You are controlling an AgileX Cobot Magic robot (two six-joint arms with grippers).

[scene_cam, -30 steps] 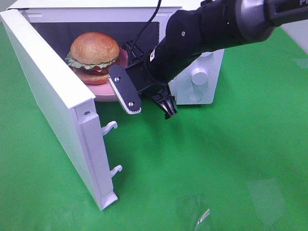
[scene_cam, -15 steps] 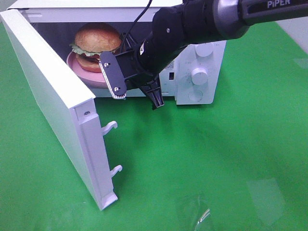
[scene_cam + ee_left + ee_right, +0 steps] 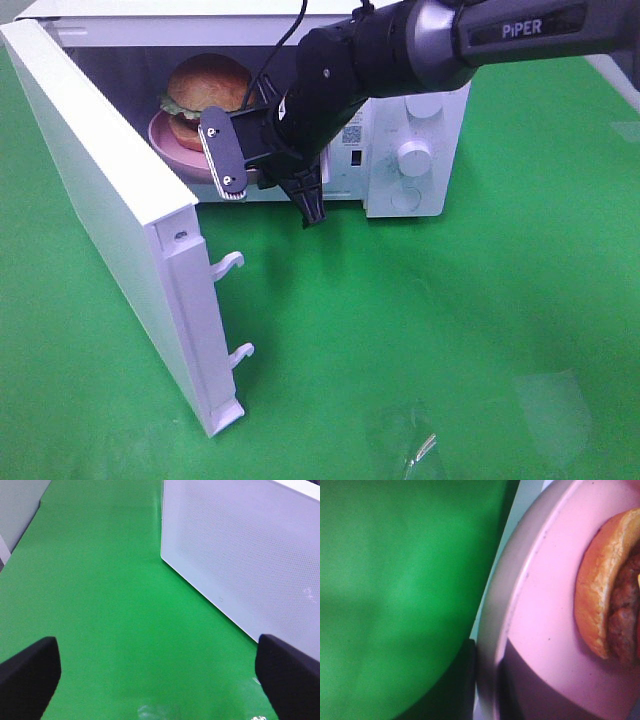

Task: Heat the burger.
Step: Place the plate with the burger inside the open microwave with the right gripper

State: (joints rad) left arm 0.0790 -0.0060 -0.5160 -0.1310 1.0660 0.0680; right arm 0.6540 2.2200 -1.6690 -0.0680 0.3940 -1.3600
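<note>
Lettering on arm (image 3: 480, 38) gripping burger (image 3: 207, 82) plate (image 3: 166, 142): PiPER.

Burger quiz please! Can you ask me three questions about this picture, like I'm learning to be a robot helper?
1. True or false: the burger sits on a pink plate.
2. Where is the burger? A) inside the microwave B) on top of it C) under it
3. Fill in: the microwave's door is ____.

Key: 1 true; 2 A; 3 open.
</note>
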